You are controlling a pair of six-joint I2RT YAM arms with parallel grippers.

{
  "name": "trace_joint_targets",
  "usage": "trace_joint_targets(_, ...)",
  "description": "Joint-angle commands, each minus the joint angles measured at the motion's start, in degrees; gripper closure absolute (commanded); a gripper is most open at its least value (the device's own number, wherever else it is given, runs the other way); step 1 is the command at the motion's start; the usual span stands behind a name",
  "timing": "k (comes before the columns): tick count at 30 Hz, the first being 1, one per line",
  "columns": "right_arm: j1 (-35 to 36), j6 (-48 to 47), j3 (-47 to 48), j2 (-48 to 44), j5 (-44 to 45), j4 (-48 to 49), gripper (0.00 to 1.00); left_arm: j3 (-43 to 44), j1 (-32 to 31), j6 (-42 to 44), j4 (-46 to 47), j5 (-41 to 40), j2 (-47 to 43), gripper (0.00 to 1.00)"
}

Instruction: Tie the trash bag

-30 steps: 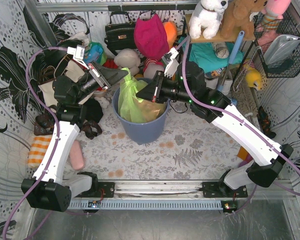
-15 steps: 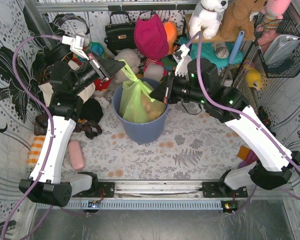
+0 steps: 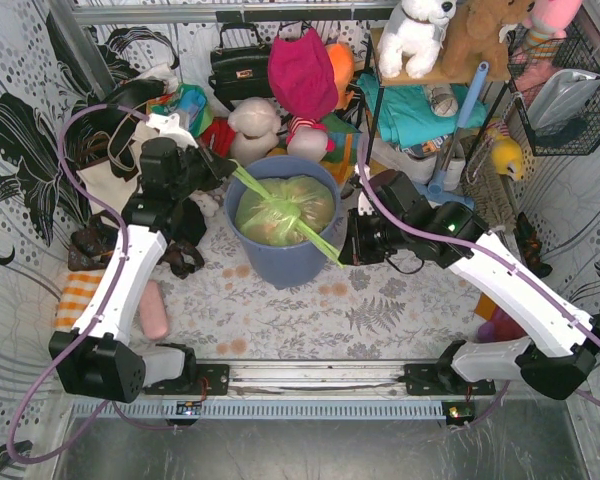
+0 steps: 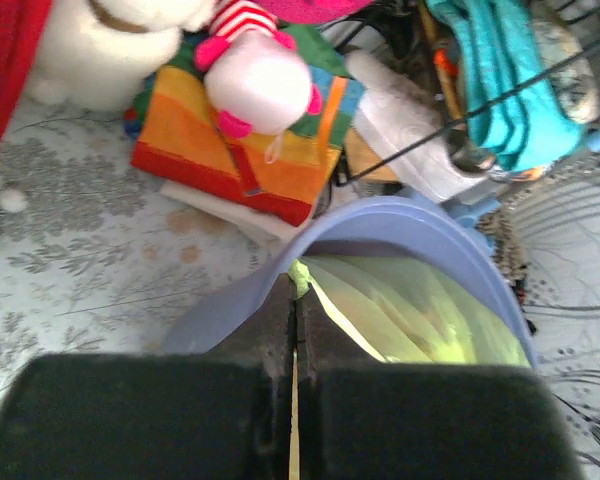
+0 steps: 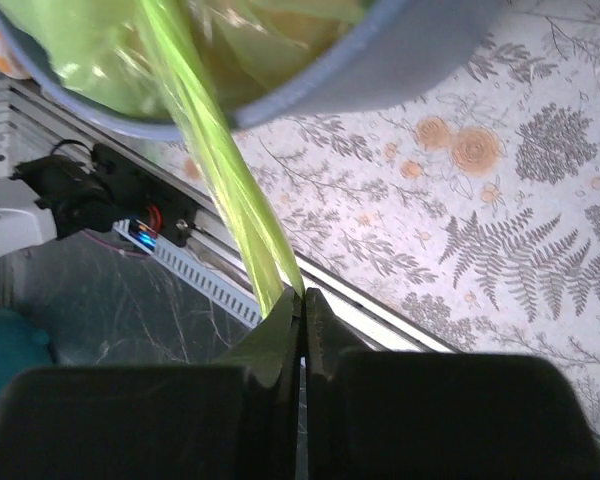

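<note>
The light-green trash bag (image 3: 280, 210) sits in the blue-grey bin (image 3: 280, 262), orange-tan paper showing through its film. Two stretched tails run from a knot at its top middle. My left gripper (image 3: 230, 168) is shut on the far-left tail at the bin's rim; the left wrist view shows the bag (image 4: 420, 320) and my left gripper (image 4: 296, 290) pinching green film. My right gripper (image 3: 343, 262) is shut on the near-right tail, pulled over the bin's front right rim. The right wrist view shows the taut tail (image 5: 220, 170) running into my right gripper (image 5: 302, 296).
Plush toys (image 3: 255, 122), a black handbag (image 3: 238, 68), a red bag (image 3: 302, 72) and clothes crowd behind the bin. A shelf rack (image 3: 440, 90) stands at the back right. A pink object (image 3: 154, 310) and orange-striped cloth (image 3: 77, 300) lie at the left. The metal rail (image 3: 310, 380) runs along the near edge.
Both grippers have pulled apart and down: left to the bin's far-left rim, right to the near right. The bag's raised top has drawn flat into a knot with two taut tails.
</note>
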Motion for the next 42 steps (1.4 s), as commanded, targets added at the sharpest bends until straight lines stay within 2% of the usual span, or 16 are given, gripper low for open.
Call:
trace_joint_targets(1, -0.41, -2.77, -3.21, -3.10, -0.99, -6.57, 1.00, 0.16, 0.59, 4.47, 0.54, -11.45, 1.08, 1.00)
trace_joint_targets(7, -2.08, -4.45, -5.62, -3.67, -1.13, -7.92, 1.00, 1.84, 0.59, 6.14, -2.78, -19.00, 2.50, 1.00)
trace_joint_targets(12, -2.83, -5.16, -4.15, -3.63, -1.73, -7.61, 1.00, 2.73, 0.53, 6.78, -3.52, -20.78, 3.01, 1.00)
trace_joint_targets(14, -2.85, -4.53, -2.48, -3.79, -2.49, -4.75, 1.00, 3.24, 0.58, 6.01, -1.92, -15.91, 2.52, 1.00)
trace_joint_targets(16, -2.84, -3.53, -0.16, -3.64, -3.24, 1.33, 1.00, 3.55, 0.59, 3.57, 3.54, -6.47, 1.46, 1.00)
trace_joint_targets(19, -2.88, -0.98, 1.32, -3.54, -3.78, 16.11, 1.00, 7.09, 0.48, -3.80, 12.78, 9.37, 2.01, 1.00)
trace_joint_targets(21, -2.84, 0.71, 0.90, -3.27, -3.44, 27.87, 1.00, 10.08, 0.29, -9.41, 19.37, 16.23, 2.94, 1.00)
trace_joint_targets(23, -2.83, 2.24, 1.60, -2.31, -3.48, 40.05, 1.00, 13.67, 0.24, -13.99, 25.17, 20.29, 3.73, 1.00)
trace_joint_targets(25, -2.83, 2.71, 3.86, -0.73, -3.97, 46.86, 1.00, 17.47, 0.24, -16.81, 28.21, 22.43, 4.37, 1.00)
trace_joint_targets(29, -2.83, 1.85, 7.80, 1.06, -4.86, 48.86, 1.00, 23.19, 0.24, -18.09, 28.34, 23.70, 5.63, 1.00)
trace_joint_targets(32, -2.83, 0.92, 6.61, -1.52, -2.95, 45.80, 1.00, 22.31, 0.24, -14.72, 23.14, 21.85, 5.05, 1.00)
trace_joint_targets(35, -2.83, 2.04, -0.91, -7.05, 1.05, 44.58, 1.00, 16.80, 0.28, -8.42, 15.40, 16.00, 2.79, 1.00)
trace_joint_targets(37, -2.92, 3.88, -7.72, -11.53, 4.99, 44.06, 1.00, 10.28, 0.30, -4.80, 10.22, 9.98, 0.22, 1.00)
trace_joint_targets(42, -3.61, 10.71, -26.23, -23.73, 14.56, 43.89, 1.00, -0.04, 0.40, 3.61, -0.04, -11.30, -2.44, 1.00)
